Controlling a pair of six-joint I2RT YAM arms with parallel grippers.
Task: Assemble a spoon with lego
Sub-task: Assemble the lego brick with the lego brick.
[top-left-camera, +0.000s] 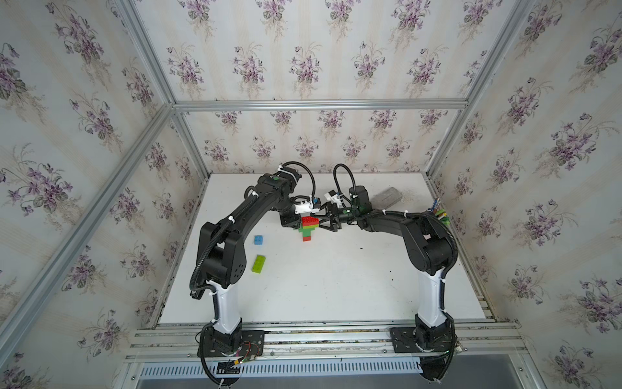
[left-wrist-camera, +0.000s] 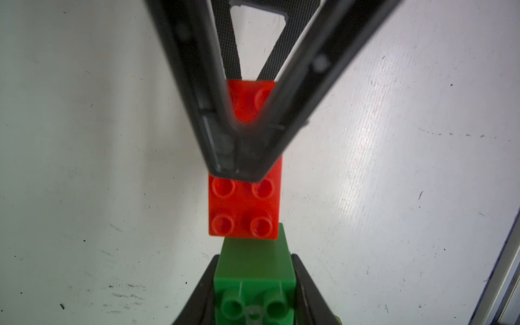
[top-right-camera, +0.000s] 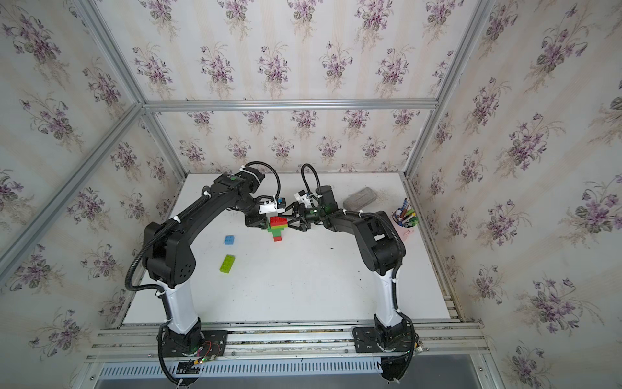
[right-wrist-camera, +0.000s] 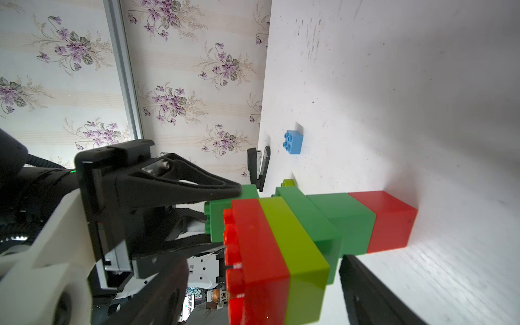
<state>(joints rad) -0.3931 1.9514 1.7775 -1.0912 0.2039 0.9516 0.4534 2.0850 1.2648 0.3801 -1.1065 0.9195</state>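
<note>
the spoon (top-left-camera: 307,229) stands upright on the table (top-left-camera: 336,286), red end down, between my grippers. my left gripper (left-wrist-camera: 254,270) is clamped tight on the dark green brick (left-wrist-camera: 254,253) at its top, beside the red brick (left-wrist-camera: 244,208). my right gripper (top-left-camera: 319,220) stands wide, straddling the head; touching or not, i cannot tell. a blue brick (top-left-camera: 258,239) and a lime brick (top-left-camera: 258,263) lie loose to my left.

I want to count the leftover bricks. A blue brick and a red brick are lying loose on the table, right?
Not quite. Near the blue brick lies a lime green brick, not a red one; both top views show it. Red shows only in the spoon.
</note>
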